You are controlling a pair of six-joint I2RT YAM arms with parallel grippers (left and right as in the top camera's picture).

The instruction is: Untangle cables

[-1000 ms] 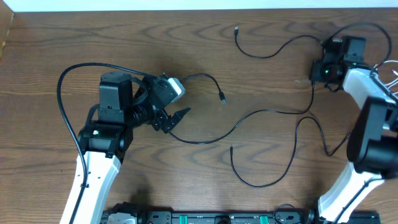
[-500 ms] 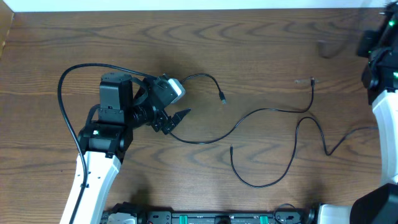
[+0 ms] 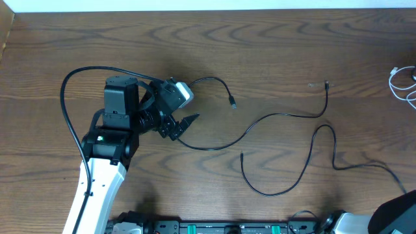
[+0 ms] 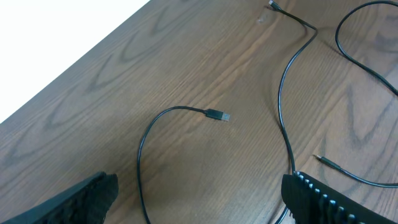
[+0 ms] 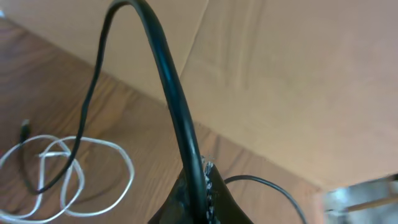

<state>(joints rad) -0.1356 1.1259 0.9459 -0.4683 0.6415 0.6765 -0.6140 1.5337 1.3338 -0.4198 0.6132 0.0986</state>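
Note:
Three thin black cables lie on the wooden table. One ends in a USB plug ahead of my left gripper. A second runs from below that gripper to a plug at the right. A third loops at the front and trails to the right edge. A white cable lies coiled at the far right, and shows in the right wrist view. My left gripper is open and empty above the table. My right gripper is shut on a black cable, outside the overhead view.
The left arm's thick black wire arcs at the left. A brown cardboard-like wall stands behind the right gripper. Part of the right arm shows at the bottom right corner.
My right arm has swung off the right edge of the overhead view, taking the black cable from the top right with it. The front cable's right end now trails rightward. The left arm is still.

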